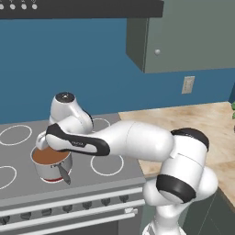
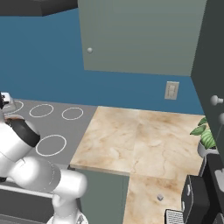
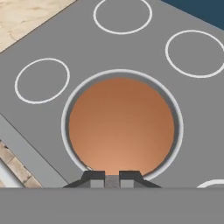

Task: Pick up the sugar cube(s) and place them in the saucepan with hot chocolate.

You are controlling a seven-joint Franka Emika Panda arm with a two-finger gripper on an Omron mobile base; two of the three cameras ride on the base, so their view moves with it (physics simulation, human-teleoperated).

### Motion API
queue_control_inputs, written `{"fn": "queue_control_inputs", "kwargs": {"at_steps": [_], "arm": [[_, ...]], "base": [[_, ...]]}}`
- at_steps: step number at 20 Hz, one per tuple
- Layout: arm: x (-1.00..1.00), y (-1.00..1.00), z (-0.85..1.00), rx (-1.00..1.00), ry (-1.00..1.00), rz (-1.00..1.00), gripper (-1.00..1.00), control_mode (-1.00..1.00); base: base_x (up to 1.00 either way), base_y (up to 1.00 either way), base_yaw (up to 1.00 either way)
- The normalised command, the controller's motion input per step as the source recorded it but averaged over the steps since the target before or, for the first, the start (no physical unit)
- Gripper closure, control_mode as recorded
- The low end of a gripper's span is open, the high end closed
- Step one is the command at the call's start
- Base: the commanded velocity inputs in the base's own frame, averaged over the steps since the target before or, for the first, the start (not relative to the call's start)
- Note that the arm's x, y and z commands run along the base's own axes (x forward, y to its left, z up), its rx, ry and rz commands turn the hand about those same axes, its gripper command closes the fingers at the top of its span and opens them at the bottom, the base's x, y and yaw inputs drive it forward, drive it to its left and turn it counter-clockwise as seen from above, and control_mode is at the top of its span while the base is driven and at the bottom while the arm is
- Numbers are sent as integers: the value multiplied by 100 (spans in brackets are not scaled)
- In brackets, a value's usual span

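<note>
Hand view shows my claw (image 3: pixel 112 179) at bottom centre, jaws nearly together with a small grey piece between them, directly above the saucepan with hot chocolate (image 3: pixel 121 126) mid-frame on the stove (image 3: pixel 52 39). No readable writing anywhere.

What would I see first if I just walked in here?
The big white robot arm bending over the grey stove to a little shiny saucepan of brown hot chocolate. Its gripper hangs right above the pan, nearly shut on something small and grey. A tiny sugar cube sits on the marble counter.
</note>
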Motion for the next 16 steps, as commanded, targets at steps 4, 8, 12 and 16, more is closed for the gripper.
{"fn": "queue_control_inputs", "kwargs": {"at_steps": [4, 8, 12, 16], "arm": [[0, 0, 0, 0, 0, 0, 100, -100], [0, 0, 0, 0, 0, 0, 100, -100], [0, 0, 0, 0, 0, 0, -100, -100], [0, 0, 0, 0, 0, 0, -100, -100]], "base": [[0, 0, 0], [0, 0, 0], [0, 0, 0], [0, 0, 0]]}}
